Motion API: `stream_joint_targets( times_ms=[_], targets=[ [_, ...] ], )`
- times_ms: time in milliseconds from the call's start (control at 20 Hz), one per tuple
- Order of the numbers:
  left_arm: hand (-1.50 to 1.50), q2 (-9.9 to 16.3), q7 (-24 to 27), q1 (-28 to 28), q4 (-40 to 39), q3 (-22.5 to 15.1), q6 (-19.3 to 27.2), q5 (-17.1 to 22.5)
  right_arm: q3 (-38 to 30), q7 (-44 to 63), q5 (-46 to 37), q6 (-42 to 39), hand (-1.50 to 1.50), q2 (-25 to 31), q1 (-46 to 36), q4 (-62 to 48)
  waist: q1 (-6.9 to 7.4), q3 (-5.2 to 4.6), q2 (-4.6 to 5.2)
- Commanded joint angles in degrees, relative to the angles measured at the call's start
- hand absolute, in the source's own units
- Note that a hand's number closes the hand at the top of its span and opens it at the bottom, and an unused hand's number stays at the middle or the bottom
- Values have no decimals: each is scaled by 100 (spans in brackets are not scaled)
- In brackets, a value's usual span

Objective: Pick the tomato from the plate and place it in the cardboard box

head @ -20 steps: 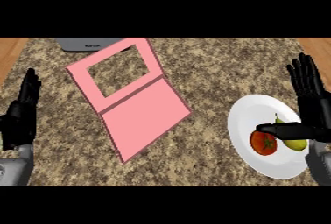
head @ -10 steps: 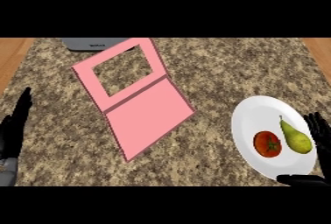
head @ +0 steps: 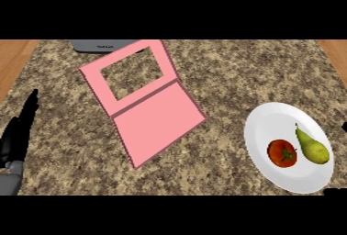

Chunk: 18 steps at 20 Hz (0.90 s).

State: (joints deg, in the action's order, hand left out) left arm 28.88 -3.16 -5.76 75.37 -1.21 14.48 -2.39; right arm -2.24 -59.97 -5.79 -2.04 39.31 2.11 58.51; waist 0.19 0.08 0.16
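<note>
A red tomato (head: 282, 153) lies on a white plate (head: 271, 120) at the right of the counter, next to a green pear (head: 311, 147). Nothing touches either fruit. The cardboard box (head: 156, 120) is pink and lies tilted at the centre-left, with its square opening (head: 131, 78) toward the far side and a flat flap toward me. My left hand (head: 18, 133) rests at the left edge, fingers straight and pointing up, holding nothing. Of my right hand (head: 336, 192) only two black slivers show, one at the lower right corner by the plate's lower edge and one further up at the right edge, beside the plate.
A grey appliance (head: 102, 45) sits at the counter's far edge behind the box. The speckled granite counter (head: 230, 73) ends at wooden strips on the far left and far right.
My right hand has drawn back from above the plate toward the lower right corner, leaving tomato and pear uncovered. The left hand has slid lower and closer to the left edge.
</note>
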Motion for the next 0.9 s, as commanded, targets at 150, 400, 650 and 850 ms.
stream_joint_targets(
  times_ms=[150,400,650,850],
  targets=[
    [0,35,91,301,113,104,-140,9,480,972,-1211,397,-150,570,-209,494,14,-19,-27],
    [0,53,3,-35,-114,246,-236,-28,1043,2248,-1858,66,-150,428,-475,1027,-1,-17,-19],
    [0,-58,-120,-33,62,324,-336,-114,1106,3019,-2307,-194,-150,240,-734,1298,-3,-11,-20],
    [0,-478,212,-318,-549,263,-111,-558,1008,3130,-2614,-235,-150,54,-467,1638,-52,-12,-16]
  ],
)
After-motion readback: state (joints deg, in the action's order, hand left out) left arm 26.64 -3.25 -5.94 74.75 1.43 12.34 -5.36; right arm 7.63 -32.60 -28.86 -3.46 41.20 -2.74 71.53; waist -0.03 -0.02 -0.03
